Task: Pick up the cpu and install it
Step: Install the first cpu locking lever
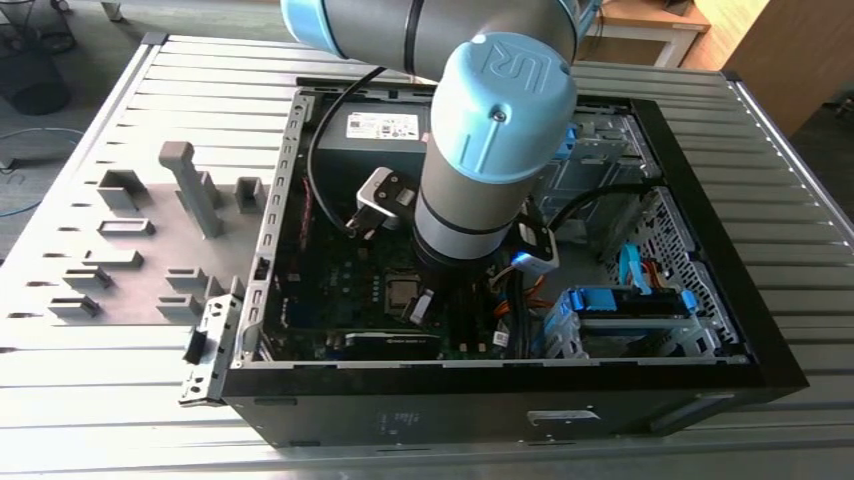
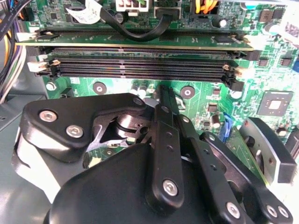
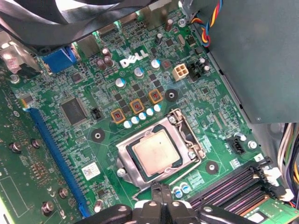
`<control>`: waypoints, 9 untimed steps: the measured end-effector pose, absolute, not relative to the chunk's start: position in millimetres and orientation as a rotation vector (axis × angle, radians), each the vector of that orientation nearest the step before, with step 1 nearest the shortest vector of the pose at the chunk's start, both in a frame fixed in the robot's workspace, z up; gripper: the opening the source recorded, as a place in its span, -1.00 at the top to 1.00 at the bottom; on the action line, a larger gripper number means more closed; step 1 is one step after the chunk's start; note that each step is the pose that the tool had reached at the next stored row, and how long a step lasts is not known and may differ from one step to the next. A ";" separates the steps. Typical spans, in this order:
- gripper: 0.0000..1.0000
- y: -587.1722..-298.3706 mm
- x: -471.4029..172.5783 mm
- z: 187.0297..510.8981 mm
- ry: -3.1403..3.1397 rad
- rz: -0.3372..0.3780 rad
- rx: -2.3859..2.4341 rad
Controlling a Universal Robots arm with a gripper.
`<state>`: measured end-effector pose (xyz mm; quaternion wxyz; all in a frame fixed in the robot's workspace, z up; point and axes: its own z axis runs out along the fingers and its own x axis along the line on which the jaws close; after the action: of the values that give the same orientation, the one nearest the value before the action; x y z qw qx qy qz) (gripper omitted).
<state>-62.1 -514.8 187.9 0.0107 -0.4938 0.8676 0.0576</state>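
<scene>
Just beyond closed jaws' tips, cpu [image 3: 155, 153] seated in socket [image 3: 161, 156].

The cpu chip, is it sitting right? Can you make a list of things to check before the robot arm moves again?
1. The cpu lies flat inside the socket: ok.
2. Gripper lets go of the cpu: ok, fingertips pressed together beside the socket, nothing between them.
3. Socket bracket closed over the cpu: ok, its metal frame is down around the cpu.
4. Memory slots near the gripper free of cables: ok.
5. Pins under the cpu lined up: cannot tell, hidden.
</scene>
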 end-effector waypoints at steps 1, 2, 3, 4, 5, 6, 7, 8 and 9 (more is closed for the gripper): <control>0.79 -514.9 -62.1 188.0 2.707 0.180 -1.541; 0.79 -514.9 -62.0 188.0 2.707 0.180 -1.541; 0.79 -514.9 -61.7 188.0 2.707 0.180 -1.541; 0.79 -514.9 -61.2 187.9 2.708 0.180 -1.540; 0.79 -515.0 -61.1 188.0 2.707 0.180 -1.540; 0.79 -515.0 -61.0 187.9 2.707 0.180 -1.540; 0.79 -514.9 -61.0 188.0 2.708 0.180 -1.540; 0.79 -514.9 -60.9 188.0 2.708 0.180 -1.540; 0.79 -514.9 -60.8 188.0 2.707 0.180 -1.540</control>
<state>-60.8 -514.9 188.0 0.0107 -0.4936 0.8677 0.0576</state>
